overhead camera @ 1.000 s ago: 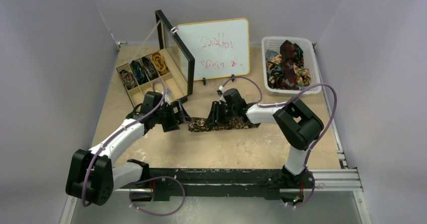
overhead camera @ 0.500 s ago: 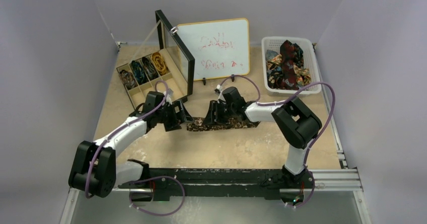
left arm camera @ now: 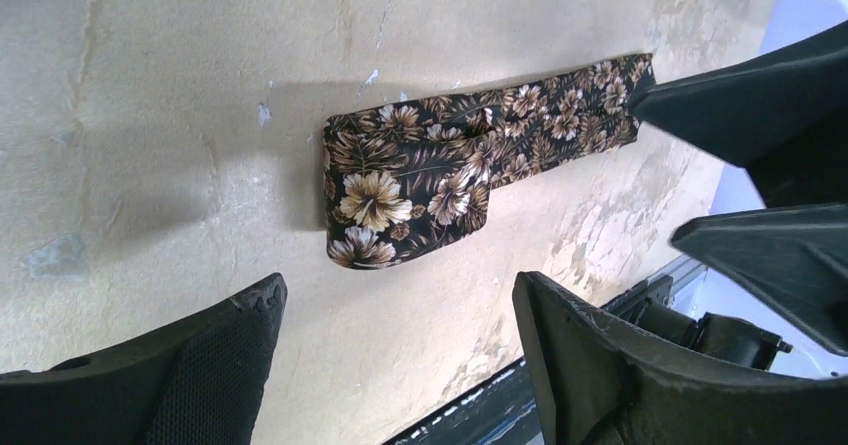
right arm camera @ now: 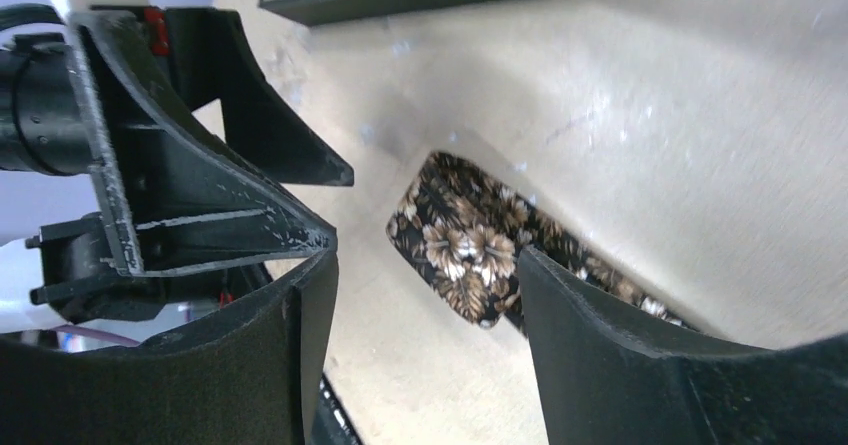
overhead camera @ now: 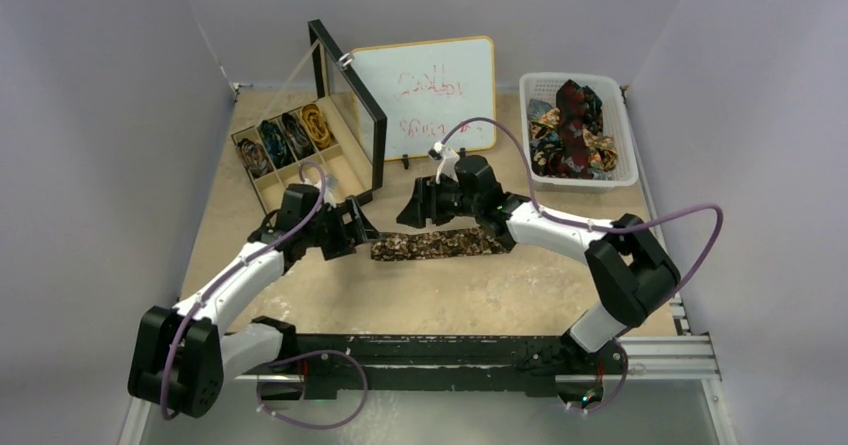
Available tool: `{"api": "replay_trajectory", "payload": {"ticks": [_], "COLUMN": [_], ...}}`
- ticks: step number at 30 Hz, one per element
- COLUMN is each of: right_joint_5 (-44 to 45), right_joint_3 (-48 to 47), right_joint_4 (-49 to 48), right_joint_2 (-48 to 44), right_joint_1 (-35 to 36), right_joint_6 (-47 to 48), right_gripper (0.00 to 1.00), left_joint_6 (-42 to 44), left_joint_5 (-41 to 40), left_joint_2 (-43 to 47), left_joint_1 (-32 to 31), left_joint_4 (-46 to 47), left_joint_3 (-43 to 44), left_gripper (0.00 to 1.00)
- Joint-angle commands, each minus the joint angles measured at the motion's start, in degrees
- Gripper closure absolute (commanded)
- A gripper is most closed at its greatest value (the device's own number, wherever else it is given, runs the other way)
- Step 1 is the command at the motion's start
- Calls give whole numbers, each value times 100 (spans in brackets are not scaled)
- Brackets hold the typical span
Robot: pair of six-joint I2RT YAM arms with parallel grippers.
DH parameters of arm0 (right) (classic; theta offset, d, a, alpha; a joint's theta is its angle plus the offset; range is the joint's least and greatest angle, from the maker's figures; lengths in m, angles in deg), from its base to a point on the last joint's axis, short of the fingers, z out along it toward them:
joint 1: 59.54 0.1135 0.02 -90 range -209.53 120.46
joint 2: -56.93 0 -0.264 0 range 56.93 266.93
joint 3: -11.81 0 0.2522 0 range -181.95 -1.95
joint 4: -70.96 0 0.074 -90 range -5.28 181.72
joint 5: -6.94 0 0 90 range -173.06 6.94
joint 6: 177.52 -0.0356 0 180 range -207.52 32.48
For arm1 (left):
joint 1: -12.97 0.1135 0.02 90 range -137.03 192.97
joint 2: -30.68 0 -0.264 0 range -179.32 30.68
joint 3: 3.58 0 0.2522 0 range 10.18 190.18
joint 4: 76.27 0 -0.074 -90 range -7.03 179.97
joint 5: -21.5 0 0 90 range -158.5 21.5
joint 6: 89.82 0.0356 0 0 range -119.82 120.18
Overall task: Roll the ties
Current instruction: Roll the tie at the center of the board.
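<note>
While the brown-and-gold floral tie lies flat on the counter between the two arms, with the end toward the left arm doubled over on itself, nothing is holding it. The left end effector sits just beside that folded end with its jaws spread and empty. The right end effector hangs above the strip, also released and grasping nothing. The main risk, as I judge it, is that the single fold relaxes or flops open before anything pins it, so the roll has no core to start from. Smooth fabric like this is also likely to skid along the counter when nudged instead of turning over, and a push that is off centre would wind the coil crooked. A pinch that catches only the upper layer would drag the fold apart. Both end effectors are close together over the same short stretch of cloth, so a careless reach from either side could knock them into each other or bump the tie askew.
</note>
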Motion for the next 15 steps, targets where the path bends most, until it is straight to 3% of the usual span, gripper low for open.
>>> {"api": "replay_trajectory", "payload": {"ticks": [1,6,12,15], "right_joint_5": [190,-251,6,-27], "right_joint_3": [38,22,196,-16], "right_joint_4": [-664,-829,-977,-654], "right_joint_2": [-189,-48,-136,113], "right_joint_1": [-18,138,911,951], "right_joint_6": [845,1679,4060,4679], "right_gripper": [27,23,19,15], "left_joint_6": [-123,-255,-480,-549], "left_joint_5": [-349,-651,-1084,-1238], "left_joint_2": [427,900,1410,1618], "left_joint_1": [63,63,63,63], "left_joint_4": [-109,-393,-798,-943], "left_joint_3": [-86,-133,-175,-163], "left_gripper": [17,17,17,16]}}
